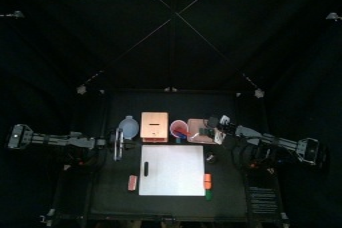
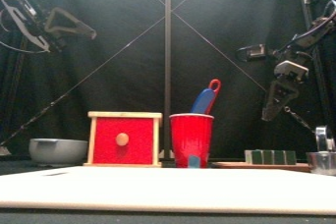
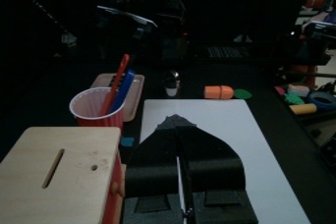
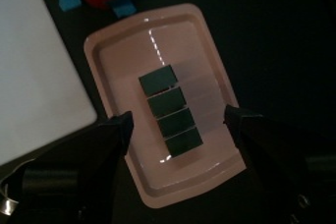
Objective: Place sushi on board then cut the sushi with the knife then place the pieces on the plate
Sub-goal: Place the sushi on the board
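Four sushi blocks (image 4: 174, 110) sit on the pink tray (image 4: 132, 46); we judge right claw (image 4: 180, 118) spread above them for pickup; left claw (image 3: 178, 122) closed.

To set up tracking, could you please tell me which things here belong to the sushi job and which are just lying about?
Job: sushi, tray, board, knives in the cup, right claw open over the sushi.
Lying about: box, bowl, cutter, orange toy.
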You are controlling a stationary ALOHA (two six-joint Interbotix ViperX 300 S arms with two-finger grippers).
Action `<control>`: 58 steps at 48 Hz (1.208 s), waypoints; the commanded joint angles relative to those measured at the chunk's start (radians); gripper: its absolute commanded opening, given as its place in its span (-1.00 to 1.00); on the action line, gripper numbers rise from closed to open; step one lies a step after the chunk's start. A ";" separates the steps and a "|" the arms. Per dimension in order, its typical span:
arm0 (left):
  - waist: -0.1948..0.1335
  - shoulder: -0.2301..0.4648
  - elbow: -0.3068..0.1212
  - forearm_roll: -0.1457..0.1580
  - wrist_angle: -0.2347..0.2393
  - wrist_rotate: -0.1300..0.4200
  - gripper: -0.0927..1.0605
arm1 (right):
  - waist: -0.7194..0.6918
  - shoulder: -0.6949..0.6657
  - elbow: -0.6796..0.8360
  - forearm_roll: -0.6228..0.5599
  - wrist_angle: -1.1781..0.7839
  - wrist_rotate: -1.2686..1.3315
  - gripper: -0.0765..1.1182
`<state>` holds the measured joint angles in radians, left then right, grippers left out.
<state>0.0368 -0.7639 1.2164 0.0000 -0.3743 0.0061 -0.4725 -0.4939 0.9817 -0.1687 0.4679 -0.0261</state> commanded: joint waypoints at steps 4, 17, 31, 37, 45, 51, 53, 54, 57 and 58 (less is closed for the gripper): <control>0.002 0.003 -0.014 0.000 -0.008 0.000 -0.89 | -0.012 0.077 -0.051 0.058 0.014 -0.101 0.83; 0.002 0.003 -0.008 -0.002 -0.009 -0.002 -0.89 | -0.112 0.152 -0.066 0.215 0.008 -0.318 0.83; 0.002 0.002 0.000 -0.003 -0.009 -0.002 -0.89 | -0.164 0.206 -0.069 0.316 0.002 -0.459 0.83; 0.002 0.003 0.000 -0.003 -0.009 -0.002 -0.89 | -0.164 0.252 -0.077 0.331 -0.012 -0.476 0.83; 0.002 0.003 0.000 -0.003 -0.009 -0.002 -0.89 | -0.164 0.310 -0.089 0.325 -0.044 -0.477 0.83; 0.002 0.002 0.000 -0.003 -0.008 0.000 -0.89 | -0.169 0.342 -0.094 0.324 -0.066 -0.476 0.82; 0.002 0.002 0.000 -0.003 -0.009 0.000 -0.89 | -0.169 0.350 -0.094 0.325 -0.072 -0.476 0.82; 0.002 0.003 0.000 -0.003 -0.008 0.000 -0.89 | -0.167 0.353 -0.094 0.327 -0.075 -0.474 0.82; 0.002 0.003 0.000 -0.003 -0.006 0.000 -0.89 | -0.164 0.367 -0.092 0.330 -0.081 -0.474 0.81; 0.002 0.002 0.000 -0.003 -0.005 0.000 -0.89 | -0.163 0.370 -0.092 0.330 -0.083 -0.474 0.81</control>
<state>0.0368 -0.7639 1.2287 -0.0031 -0.3743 0.0046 -0.6351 -0.1197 0.9066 0.1580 0.3958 -0.4985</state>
